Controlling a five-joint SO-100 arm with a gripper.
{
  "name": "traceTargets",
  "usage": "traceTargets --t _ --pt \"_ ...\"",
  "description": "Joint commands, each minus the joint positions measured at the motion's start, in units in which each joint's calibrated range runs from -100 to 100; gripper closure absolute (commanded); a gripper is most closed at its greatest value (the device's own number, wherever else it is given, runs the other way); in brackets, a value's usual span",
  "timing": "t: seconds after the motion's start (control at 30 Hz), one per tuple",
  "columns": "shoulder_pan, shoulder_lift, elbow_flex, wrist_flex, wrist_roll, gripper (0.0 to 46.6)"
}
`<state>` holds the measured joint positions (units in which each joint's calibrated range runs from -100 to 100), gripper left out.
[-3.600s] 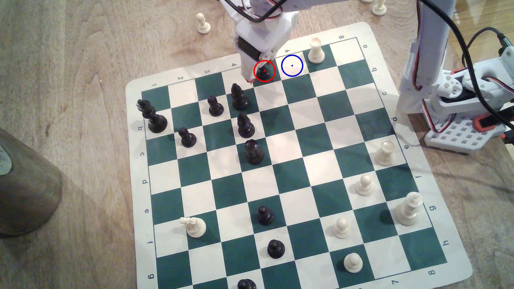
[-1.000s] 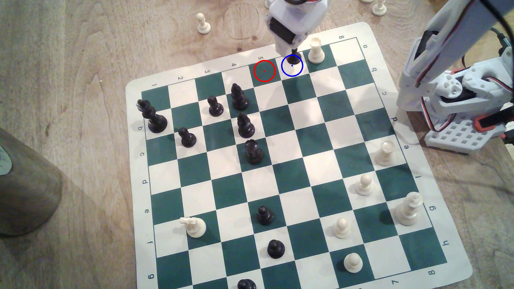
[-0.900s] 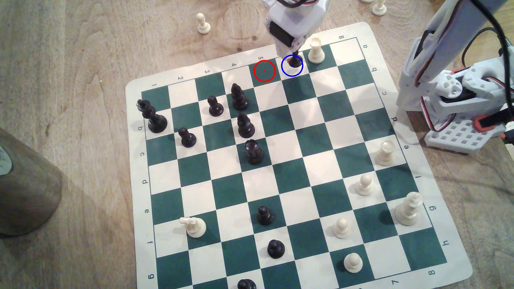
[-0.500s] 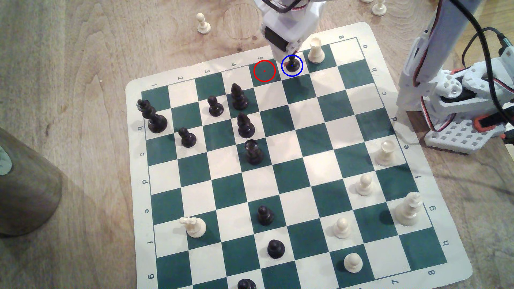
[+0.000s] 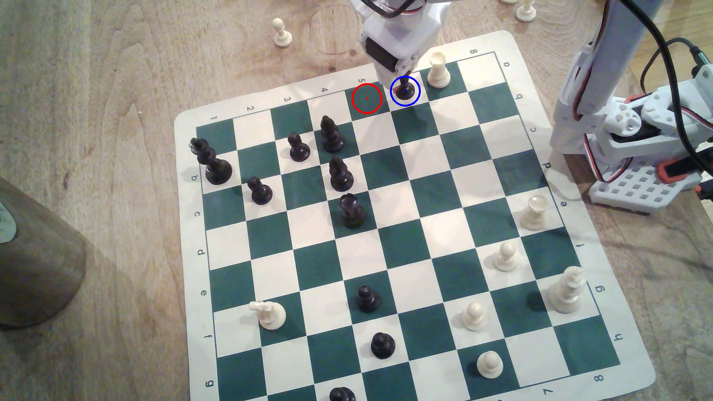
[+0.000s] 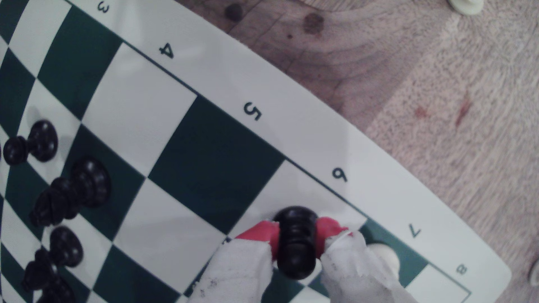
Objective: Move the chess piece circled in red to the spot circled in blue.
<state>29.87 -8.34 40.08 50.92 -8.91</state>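
Wrist view, close in: end effector (image 6: pixel 296 236) pinching the black pawn (image 6: pixel 296 241) between red-tipped fingers (image 6: pixel 259 231). Exterior view, upper centre: pawn (image 5: pixel 406 89) sits inside the blue-ringed spot (image 5: pixel 405 101), red-ringed square (image 5: pixel 367 98) vacated. Transfer looks done; release and retreat remain. Base contact with the board (image 5: pixel 501 42) unclear.

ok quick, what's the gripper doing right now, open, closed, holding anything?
Gripper: jaws closed on the black pawn, which sits inside the blue ring on the spot.
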Motion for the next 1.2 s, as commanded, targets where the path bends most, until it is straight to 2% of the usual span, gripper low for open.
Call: traceTargets --t 0.0,0.1,0.17,0.57,0.8,1.03,1.17 --pt "0.4 -0.1 -3.7 -0.9 0.0 39.0" --pt "0.4 -0.3 -3.7 -0.5 0.5 32.3" --pt "0.5 -1.4 -3.7 0.4 0.8 30.8" --pt "-0.3 -10.8 -3.1 8.5 1.2 31.0" --pt "-3.5 -21.5 -2.3 17.3 0.8 31.2" --pt "-8.6 -37.6 7.1 24.3 0.6 30.7" --pt "-8.7 -47.2 12.2 25.6 0.6 29.6"
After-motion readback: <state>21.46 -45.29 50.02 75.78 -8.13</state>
